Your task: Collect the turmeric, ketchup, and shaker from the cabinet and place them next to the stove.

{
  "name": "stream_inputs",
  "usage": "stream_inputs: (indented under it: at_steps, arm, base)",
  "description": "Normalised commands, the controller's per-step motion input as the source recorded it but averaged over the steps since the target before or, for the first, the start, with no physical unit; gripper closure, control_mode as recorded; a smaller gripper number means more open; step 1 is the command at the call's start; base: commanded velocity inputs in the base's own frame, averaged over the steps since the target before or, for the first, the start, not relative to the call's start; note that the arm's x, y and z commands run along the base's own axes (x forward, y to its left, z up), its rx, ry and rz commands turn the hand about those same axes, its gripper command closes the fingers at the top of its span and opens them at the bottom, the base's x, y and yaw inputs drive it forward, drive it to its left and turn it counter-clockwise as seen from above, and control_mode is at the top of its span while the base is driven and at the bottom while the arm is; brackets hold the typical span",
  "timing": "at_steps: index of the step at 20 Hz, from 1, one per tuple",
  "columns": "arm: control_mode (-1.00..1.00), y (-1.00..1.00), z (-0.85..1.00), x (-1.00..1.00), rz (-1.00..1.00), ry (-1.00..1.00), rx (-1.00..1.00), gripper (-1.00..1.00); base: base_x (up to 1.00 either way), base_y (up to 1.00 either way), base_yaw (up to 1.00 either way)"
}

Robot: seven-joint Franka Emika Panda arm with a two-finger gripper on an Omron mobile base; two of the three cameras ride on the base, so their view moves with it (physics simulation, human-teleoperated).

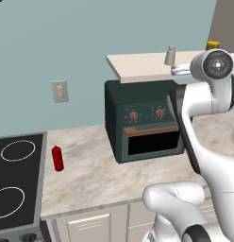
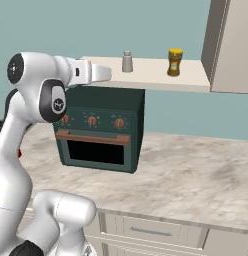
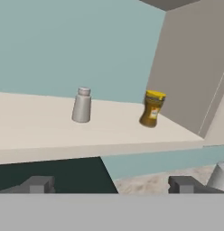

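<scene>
Even, bright rendered light, no glare; soft pics, faint shadows, hand view tilted.

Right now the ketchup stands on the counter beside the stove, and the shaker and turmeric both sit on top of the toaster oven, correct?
Not quite. The shaker and turmeric stand on the cabinet shelf above the toaster oven, per the right base view. The ketchup is indeed beside the stove.

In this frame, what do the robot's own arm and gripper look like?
The arm has glossy white rounded shells with dark grey to black joint bands and round dark end caps ringed in grey. The gripper ends in two small, blocky dark grey finger tips. No cables show, but small white markings do.
</scene>
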Motion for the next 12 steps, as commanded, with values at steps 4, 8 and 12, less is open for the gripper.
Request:
stream_inputs:
  at_steps: [4, 8, 12]
  arm:
    - [-1.0, 0.02, 0.02, 0.19, 0.08, 0.0, 0.04, -1.0]
    - [-1.0, -0.11, 0.0, 0.29, 0.09, 0.0, 0.12, -1.0]
    - [-1.0, -0.06, 0.0, 0.35, 0.07, 0.0, 0.13, -1.0]
  base:
    - [0.0, 0.0, 0.0]
    - [0.0, 0.0, 0.0]
    - [0.0, 0.0, 0.0]
